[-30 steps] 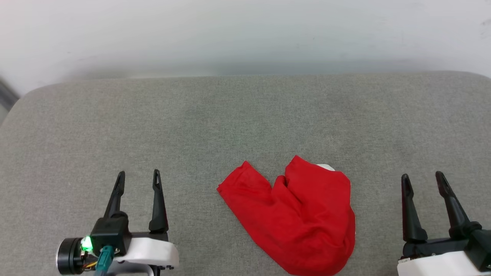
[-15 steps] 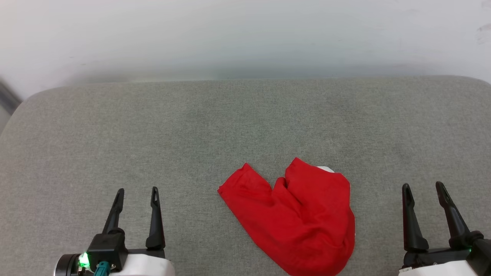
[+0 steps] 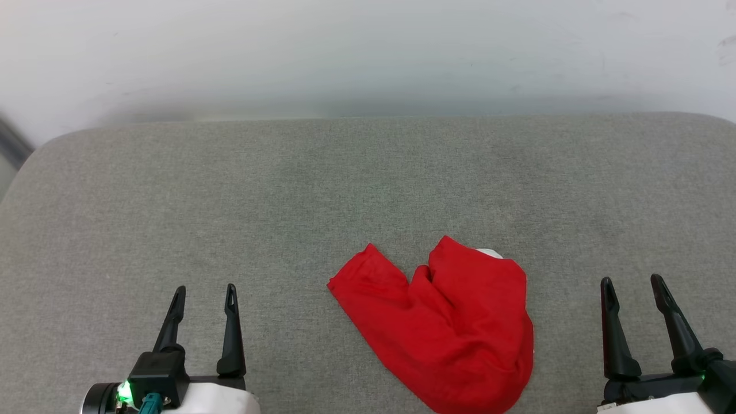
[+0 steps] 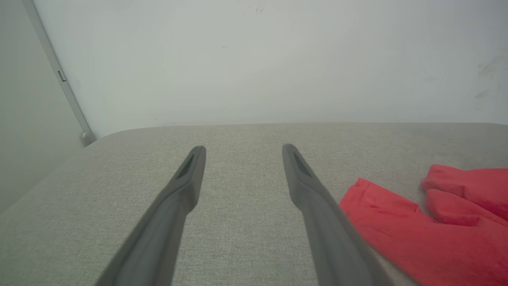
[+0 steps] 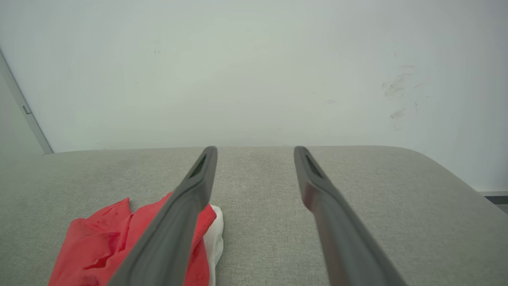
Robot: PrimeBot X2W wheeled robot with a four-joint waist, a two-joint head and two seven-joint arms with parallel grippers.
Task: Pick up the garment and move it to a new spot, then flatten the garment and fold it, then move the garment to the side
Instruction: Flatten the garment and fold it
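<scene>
Bench: grey and padded, with rounded far corners, set against a pale wall.
Garment: a loose red heap at the near edge, right of the middle. It lies between the two hands and touches neither. The plain red side is up, and a white patch peeks out at its far edge.
Left hand: near the near-left corner, fingers spread wide, holding nothing, well apart from the garment.
Right hand: near the near-right corner, also wide and empty, closer to the garment than the left.
Change: over the last second both hands drew back toward the near edge, the left more than the right, then settled. The camera shifted a little. The garment kept its shape and place.
Meaning: probably a ready pose before the first step. The garment is not yet picked up, flattened or folded. The right hand looks better placed to reach it.
</scene>
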